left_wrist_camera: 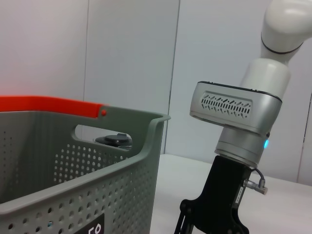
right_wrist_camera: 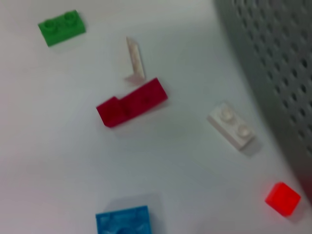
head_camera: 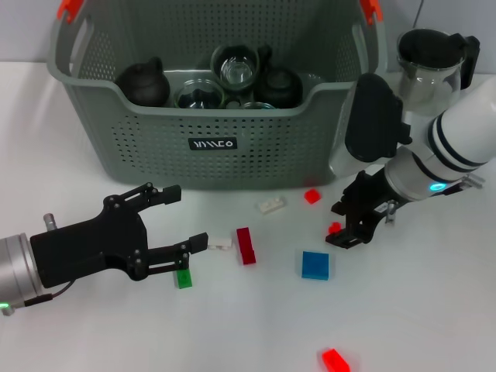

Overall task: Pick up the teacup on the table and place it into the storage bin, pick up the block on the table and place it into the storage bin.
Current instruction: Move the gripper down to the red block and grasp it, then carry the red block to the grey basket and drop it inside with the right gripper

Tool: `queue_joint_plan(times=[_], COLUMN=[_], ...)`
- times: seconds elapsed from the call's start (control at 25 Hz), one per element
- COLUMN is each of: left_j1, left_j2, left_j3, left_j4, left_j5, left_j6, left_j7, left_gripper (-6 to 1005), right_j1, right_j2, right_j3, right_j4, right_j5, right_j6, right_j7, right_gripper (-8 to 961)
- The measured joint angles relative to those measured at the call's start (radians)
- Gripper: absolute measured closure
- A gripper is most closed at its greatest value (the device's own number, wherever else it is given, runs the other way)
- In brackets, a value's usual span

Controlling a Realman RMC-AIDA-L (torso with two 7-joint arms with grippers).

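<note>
My left gripper (head_camera: 180,218) gapes empty; my right gripper (head_camera: 346,226) hides a red block (head_camera: 334,228), jaws half open, their motion unreadable; storage bin (head_camera: 232,159) rear cropped.

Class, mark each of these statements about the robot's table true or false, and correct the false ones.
1. The bin already holds dark teapots and glassware. True.
2. The left end effector is shut on the green block. False: its fingers are spread open and the green block lies on the table beside the nearer finger.
3. The blue block lies on the table in front of the bin. True.
4. The dark red block is inside the bin. False: it lies on the table, between a small white piece and the blue block.
5. A glass teapot with a black lid stands outside the bin, by its right corner. True.
</note>
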Motion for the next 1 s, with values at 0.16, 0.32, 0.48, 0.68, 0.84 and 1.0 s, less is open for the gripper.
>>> queue_joint_plan(times=[0.16,0.32,0.48,0.68,0.84,1.0], left_j1=[-0.001,0.001,0.002,0.002,0.008,0.015], left_j2=[0.0,0.0,0.0,0.0,0.001,0.002], left_j3=[0.0,0.0,0.0,-0.003,-0.008,-0.008], left_j4=[0.0,0.0,0.0,0.0,0.003,0.005], left_j5=[0.0,0.0,0.0,0.0,0.0,0.002], left_j6=[0.0,0.0,-0.001,0.001,0.006,0.006], left_j7=[0.0,0.0,0.0,0.0,0.0,0.0], left_gripper=[130,130,130,130,130,130], right_j1=[0.0,0.0,0.002,-0.013,-0.072,-0.131], right_j2=[0.0,0.0,-0.002,-0.008,-0.01,-0.01], right_j3=[-0.019,-0.046,-0.069,-0.059,-0.017,0.044], right_j4=[0.001,0.004,-0.002,-0.05,-0.214,-0.461], right_j5=[0.013,0.02,0.029,0.035,0.038,0.054], right_j6=[0.01,0.011,0.007,-0.04,-0.183,-0.378], right_j7=[0.0,0.005,0.024,0.033,0.066,0.12], right_gripper=[483,500,518,715,701,688])
